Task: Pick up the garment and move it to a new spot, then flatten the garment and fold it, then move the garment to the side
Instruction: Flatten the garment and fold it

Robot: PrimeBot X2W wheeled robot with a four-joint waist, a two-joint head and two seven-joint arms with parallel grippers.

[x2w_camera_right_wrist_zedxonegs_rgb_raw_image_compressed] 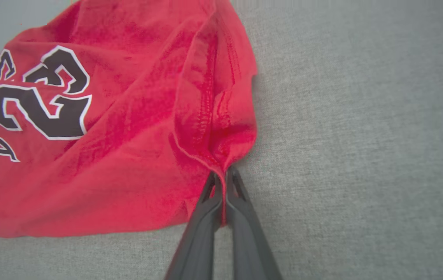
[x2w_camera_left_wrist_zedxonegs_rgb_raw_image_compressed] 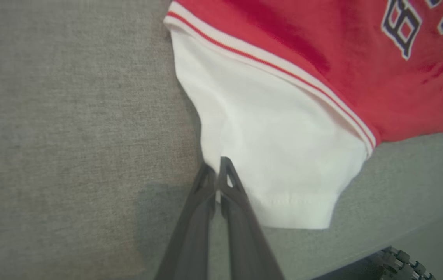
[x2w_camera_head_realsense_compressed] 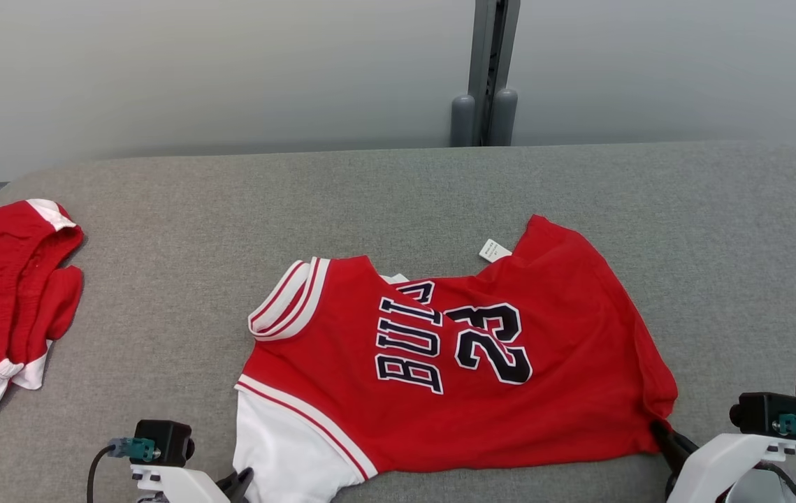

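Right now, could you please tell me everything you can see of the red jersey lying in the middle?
The red jersey is soft, knit-looking cloth with dark, white-edged lettering and the number 23, a white sleeve trimmed in red-striped white ribbing, and a small white tag at its far edge. It lies rumpled, not flat, on the grey padded table. The left gripper, fingers shut, pinches the sleeve's edge; the right gripper, fingers shut, pinches a bunched red hem corner.
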